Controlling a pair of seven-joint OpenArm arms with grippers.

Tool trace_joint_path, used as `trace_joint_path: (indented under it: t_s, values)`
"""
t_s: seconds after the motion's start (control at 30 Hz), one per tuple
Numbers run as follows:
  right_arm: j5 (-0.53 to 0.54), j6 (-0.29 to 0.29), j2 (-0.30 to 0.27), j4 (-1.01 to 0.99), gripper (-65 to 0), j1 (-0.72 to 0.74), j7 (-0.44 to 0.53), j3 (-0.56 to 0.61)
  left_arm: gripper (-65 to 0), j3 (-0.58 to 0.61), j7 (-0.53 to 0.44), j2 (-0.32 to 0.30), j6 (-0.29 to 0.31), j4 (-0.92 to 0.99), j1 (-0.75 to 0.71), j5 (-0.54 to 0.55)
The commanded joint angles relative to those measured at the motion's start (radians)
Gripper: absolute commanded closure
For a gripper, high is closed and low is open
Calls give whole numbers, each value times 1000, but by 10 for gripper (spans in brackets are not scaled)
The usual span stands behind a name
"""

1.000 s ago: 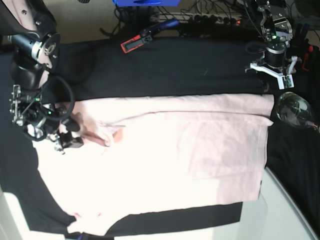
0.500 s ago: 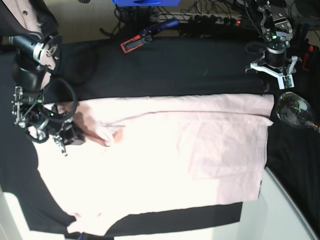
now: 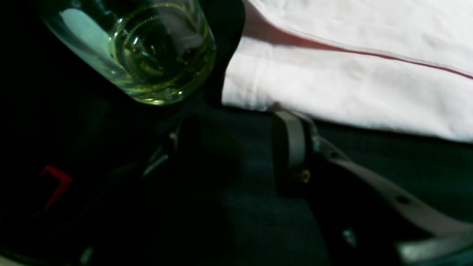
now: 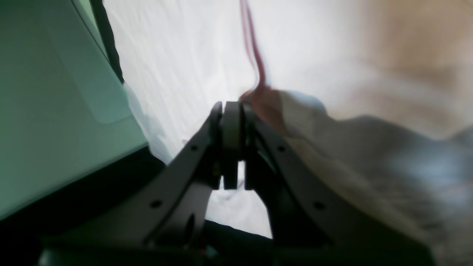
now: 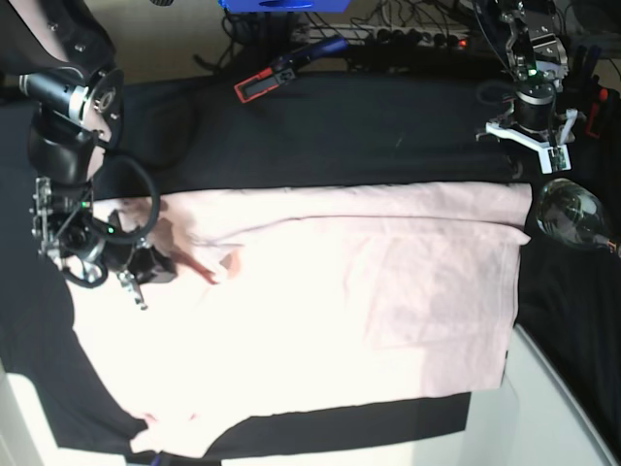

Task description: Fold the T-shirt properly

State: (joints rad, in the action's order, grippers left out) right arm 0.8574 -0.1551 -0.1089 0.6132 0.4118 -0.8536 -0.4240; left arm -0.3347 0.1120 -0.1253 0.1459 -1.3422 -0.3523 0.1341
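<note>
At the collar end, the right gripper has pinched shut on the T-shirt, having nudged inward. Left gripper stays part open, empty, above the cloth.

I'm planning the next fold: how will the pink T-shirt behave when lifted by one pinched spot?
The T-shirt lies flat with soft creases, so it will probably drape limply. The right gripper pinches only a small bunch, so the rest will likely drag across the black cloth.

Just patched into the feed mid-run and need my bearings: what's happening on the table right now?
A two-armed robot is folding a pale pink T-shirt spread on a black table cloth. The right gripper has shut on a fold of shirt fabric near one end. The left gripper waits open off the shirt's far corner, holding nothing, next to a glass jar.
</note>
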Motion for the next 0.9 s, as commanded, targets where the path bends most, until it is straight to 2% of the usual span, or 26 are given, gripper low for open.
trace_joint_path:
  t_s: [0.0, 0.47, 0.63, 0.8, 0.87]
  values:
    - [21, -8, -4, 21, 0, 37, -2, 29, -301, -7, -25, -14, -6, -13, -1, 5]
    - [20, -7, -5, 14, 0, 157, 44, 339, -301, -7, -22, -14, -6, -13, -1, 5]
    - [20, -5, 1, 14, 0, 195, 76, 383, -301, -7, -19, -14, -6, -13, -1, 5]
    - [20, 98, -7, 12, 0, 213, 153, 454, -301, -7, -19, -14, -6, -13, -1, 5]
    - [20, 108, -7, 10, 0, 224, 176, 469, -301, -7, -19, -14, -6, -13, -1, 5]
